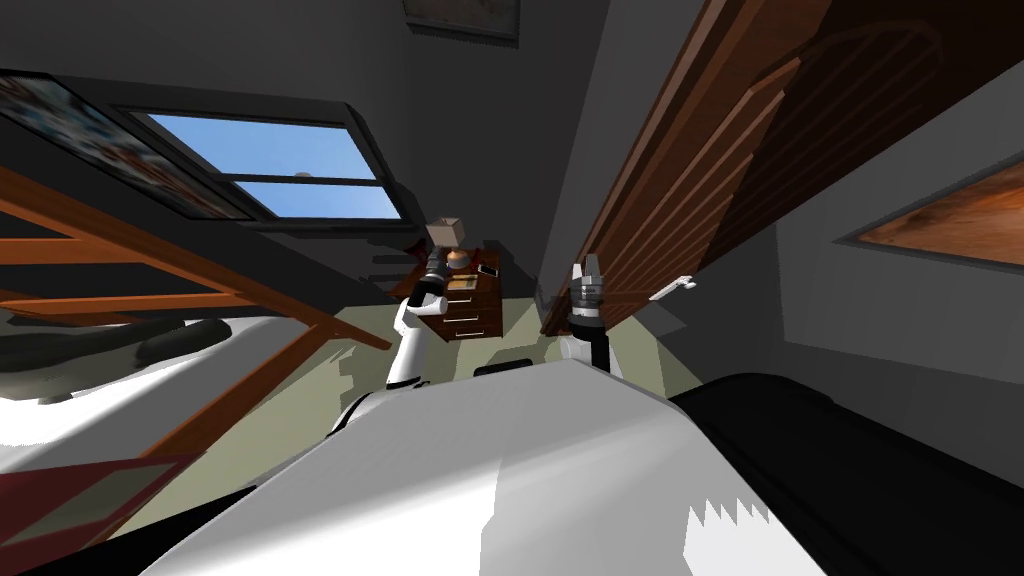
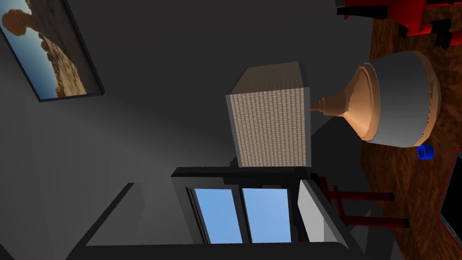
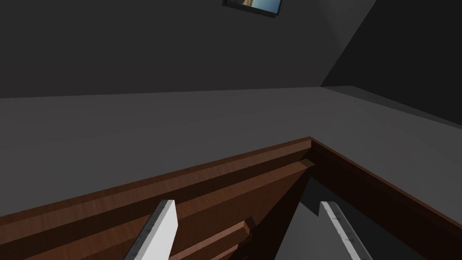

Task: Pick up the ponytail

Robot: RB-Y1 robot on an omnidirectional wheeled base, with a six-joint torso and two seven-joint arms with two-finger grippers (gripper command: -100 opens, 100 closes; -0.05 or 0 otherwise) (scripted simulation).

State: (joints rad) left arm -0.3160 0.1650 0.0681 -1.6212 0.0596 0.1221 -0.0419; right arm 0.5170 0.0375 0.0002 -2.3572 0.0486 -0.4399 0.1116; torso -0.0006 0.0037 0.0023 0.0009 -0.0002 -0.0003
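On your far left lies one bed (image 1: 110,400), white bedding inside a frame of reddish-brown wooden rails. Beyond it one window (image 1: 290,170) shows two panes of flat blue sky in a dark frame.

Next comes the left hand (image 1: 434,266), held up at the one table (image 1: 468,312), a small boxy piece of dark reddish wood with drawer fronts and pale bar handles. You cannot tell from these views whether this hand is released or clenched. On the table top stands one lamp (image 1: 445,232).

Seen from the left wrist, its shade (image 2: 270,119) is a square box of ribbed beige weave. A thin neck joins it to a round base (image 2: 399,104), copper-coloured at the flared shoulder and rim, with a smooth grey band around the body.

The ponytail (image 2: 425,151) is a single small, bright blue ring lying on the grained wood of the table top. It sits just beside the lamp's base, between it and one phone (image 2: 451,198), a flat dark slab with a red rim. Ring and phone lie apart.

Further right, the right hand (image 1: 587,268) is raised beside one door (image 1: 700,170) of brown wooden panels with one pale lever handle (image 1: 672,288). Its wrist view shows you the two flat, light grey fingers (image 3: 160,230) spread wide, released, with nothing between them
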